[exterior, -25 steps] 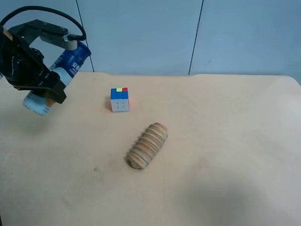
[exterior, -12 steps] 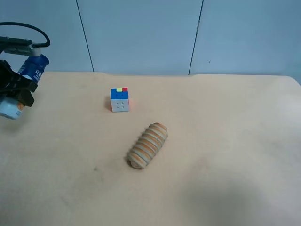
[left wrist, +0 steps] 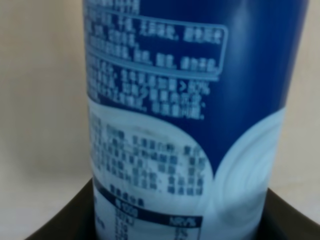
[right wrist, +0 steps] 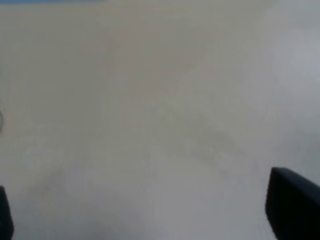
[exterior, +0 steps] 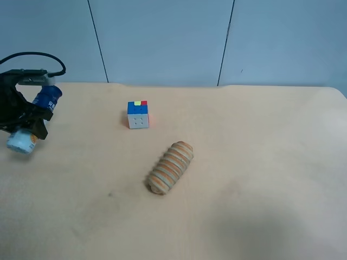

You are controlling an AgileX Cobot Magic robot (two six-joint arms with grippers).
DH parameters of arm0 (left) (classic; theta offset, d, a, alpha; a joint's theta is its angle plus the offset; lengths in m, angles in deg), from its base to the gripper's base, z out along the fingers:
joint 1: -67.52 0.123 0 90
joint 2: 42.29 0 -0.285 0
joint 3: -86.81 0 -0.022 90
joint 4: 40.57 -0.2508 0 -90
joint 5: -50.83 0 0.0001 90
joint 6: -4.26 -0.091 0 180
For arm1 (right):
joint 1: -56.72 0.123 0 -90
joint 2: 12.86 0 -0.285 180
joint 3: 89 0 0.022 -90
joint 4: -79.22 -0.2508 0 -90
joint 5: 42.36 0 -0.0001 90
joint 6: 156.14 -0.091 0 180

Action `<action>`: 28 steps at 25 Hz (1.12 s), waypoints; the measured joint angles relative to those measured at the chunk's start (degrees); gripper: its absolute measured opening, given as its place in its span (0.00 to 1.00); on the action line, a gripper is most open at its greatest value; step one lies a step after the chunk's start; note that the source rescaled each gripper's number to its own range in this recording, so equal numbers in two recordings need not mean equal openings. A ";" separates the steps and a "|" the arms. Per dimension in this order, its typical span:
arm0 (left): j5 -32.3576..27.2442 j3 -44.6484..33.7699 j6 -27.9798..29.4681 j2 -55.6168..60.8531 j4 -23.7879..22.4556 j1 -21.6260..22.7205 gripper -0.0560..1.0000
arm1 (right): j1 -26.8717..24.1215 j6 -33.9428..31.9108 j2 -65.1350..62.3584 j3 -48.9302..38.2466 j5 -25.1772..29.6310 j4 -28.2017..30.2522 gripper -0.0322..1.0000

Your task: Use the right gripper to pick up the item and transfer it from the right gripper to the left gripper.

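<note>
The item (exterior: 47,98), a slim container with a dark blue top and white bottom, is held tilted above the tan table's (exterior: 260,162) far left edge in the exterior high view. The left gripper (exterior: 24,116) is shut on its middle. The left wrist view shows the item (left wrist: 185,100) close up, filling the frame between the jaws. The right gripper (right wrist: 150,215) is out of the exterior high view. In the right wrist view its black fingertips (right wrist: 292,205) stand wide apart over bare table, open and empty.
A small colourful puzzle cube (exterior: 137,114) stands on the table at the back, left of the middle. A ribbed tan-and-orange roll (exterior: 170,167) lies diagonally near the middle. A blue-grey panelled wall (exterior: 162,38) stands behind the table.
The left gripper has carried the item towards the exterior high view's left edge and lower, closer to the table. The cube and the roll have not moved.
</note>
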 joint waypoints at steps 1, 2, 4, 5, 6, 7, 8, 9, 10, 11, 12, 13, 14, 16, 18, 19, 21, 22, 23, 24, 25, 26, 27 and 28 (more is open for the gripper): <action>-0.22 0.00 0.00 -0.46 0.57 -0.05 0.06 | 0.00 0.00 0.00 0.00 0.00 0.00 1.00; -0.37 0.00 0.00 -0.92 0.98 -0.16 0.06 | 0.00 0.00 0.00 0.00 0.00 0.00 1.00; -0.64 0.00 0.00 -1.46 2.17 -0.17 0.06 | 0.00 0.00 0.00 0.00 0.00 0.00 1.00; -0.75 0.00 0.00 -1.78 2.94 -0.17 0.06 | 0.00 0.00 0.00 0.00 0.00 0.00 1.00; -1.04 0.00 -0.10 -1.96 3.95 -0.17 0.06 | 0.00 0.00 0.00 0.00 0.00 0.00 1.00; -1.35 0.00 -0.38 -2.33 4.80 -0.17 0.06 | 0.00 0.00 0.00 0.00 0.00 0.00 1.00; -1.63 0.00 -0.96 -2.66 5.82 -0.17 0.06 | 0.00 0.00 0.00 0.00 0.00 0.00 1.00; -1.73 0.00 -1.55 -3.09 6.83 -0.22 0.06 | 0.00 0.00 0.00 0.00 0.00 0.00 1.00; -1.85 0.00 -2.04 -3.56 7.43 -0.22 0.06 | 0.00 0.00 0.00 0.00 0.00 0.00 1.00; -1.85 0.00 -2.47 -3.95 7.84 -0.22 0.06 | 0.00 0.00 0.00 0.00 0.00 0.00 1.00; -1.91 0.00 -2.82 -4.17 8.07 -0.22 0.06 | 0.00 0.00 0.00 0.00 0.00 0.00 1.00; -1.91 0.00 -2.97 -4.48 8.11 -0.22 0.06 | 0.00 0.00 0.00 0.00 0.00 0.00 1.00; -1.91 0.00 -3.10 -4.53 8.18 -0.22 0.06 | 0.00 0.00 0.00 0.00 0.00 0.00 1.00; -1.91 0.00 -3.24 -4.61 8.25 -0.22 0.06 | 0.00 0.00 0.00 0.00 0.00 0.00 1.00; -1.71 0.00 -3.30 -4.61 8.30 -0.22 0.06 | 0.00 0.00 0.00 0.00 0.00 0.00 1.00; -1.53 0.00 -3.43 -4.61 8.30 -0.22 0.06 | 0.00 0.00 0.00 0.00 0.00 0.00 1.00; -1.26 0.00 -3.91 -4.61 8.30 -0.22 0.07 | 0.00 0.00 0.00 0.00 0.00 0.00 1.00; -1.25 0.00 -4.37 -4.61 8.30 -0.22 0.14 | 0.00 0.00 0.00 0.00 0.00 0.00 1.00; -1.12 0.00 -4.50 -4.61 8.46 -0.22 0.32 | 0.00 0.00 0.00 0.00 0.00 0.00 1.00; -0.80 0.00 -4.50 -4.54 8.61 -0.22 0.58 | 0.00 0.00 0.00 0.00 0.00 0.00 1.00; -0.39 0.00 -4.44 -4.54 8.68 -0.22 0.74 | 0.00 0.00 0.00 0.00 0.00 0.00 1.00; -0.06 0.00 -4.40 -4.54 8.74 -0.22 0.86 | 0.00 0.00 0.00 0.00 0.00 0.00 1.00; 0.22 0.00 -4.32 -4.54 8.76 -0.22 0.92 | 0.00 0.00 0.00 0.00 0.00 0.00 1.00; 0.45 0.00 -4.32 -4.54 8.87 -0.22 0.95 | 0.00 0.00 0.00 0.00 0.00 0.00 1.00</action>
